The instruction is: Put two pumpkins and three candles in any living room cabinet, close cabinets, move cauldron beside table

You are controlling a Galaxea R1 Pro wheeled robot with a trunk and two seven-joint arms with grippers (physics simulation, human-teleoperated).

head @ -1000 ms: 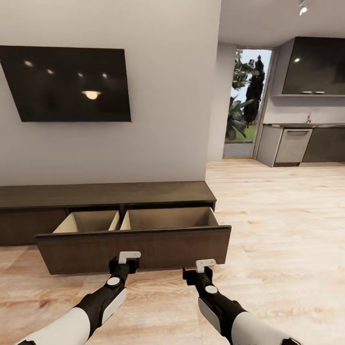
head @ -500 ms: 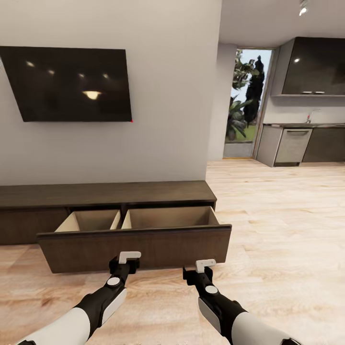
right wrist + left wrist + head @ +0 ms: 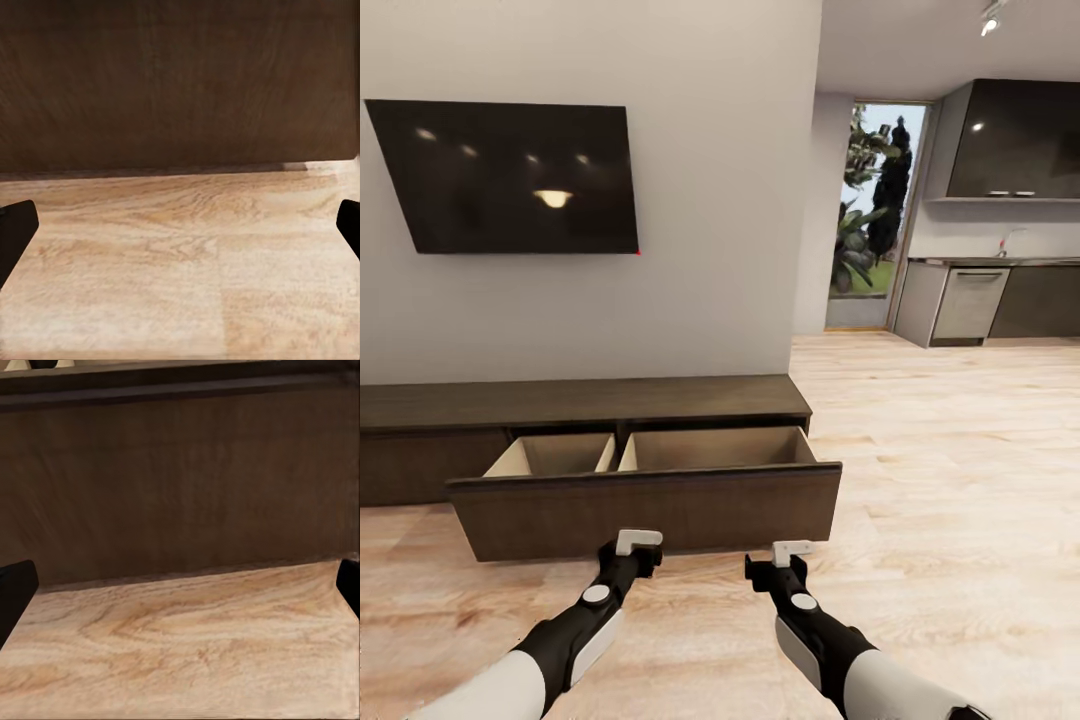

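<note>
We face the cabinet [image 3: 590, 405], a long dark console against the wall under the TV [image 3: 510, 178]. Its drawer [image 3: 650, 505] is pulled out toward us, showing 2 pale compartments, both bare as far as we can see.

Our left pincer [image 3: 638, 543] hangs low over the plank floor [image 3: 960, 480], just short of the drawer front, which stands directly ahead of it. Our right pincer [image 3: 792, 549] sits beside it, well apart from the left one, also facing the drawer front, nearer its right end. Neither touches the wood.

In the wrist views the dark fingertips [image 3: 15, 592] of the left pincer and the fingertips [image 3: 16, 229] of the right sit at opposite edges, so both pincers are spread wide and hold nothing.

Beyond the right pincer, past the cabinet's end, the floor runs to a kitchen [image 3: 1000, 290].
</note>
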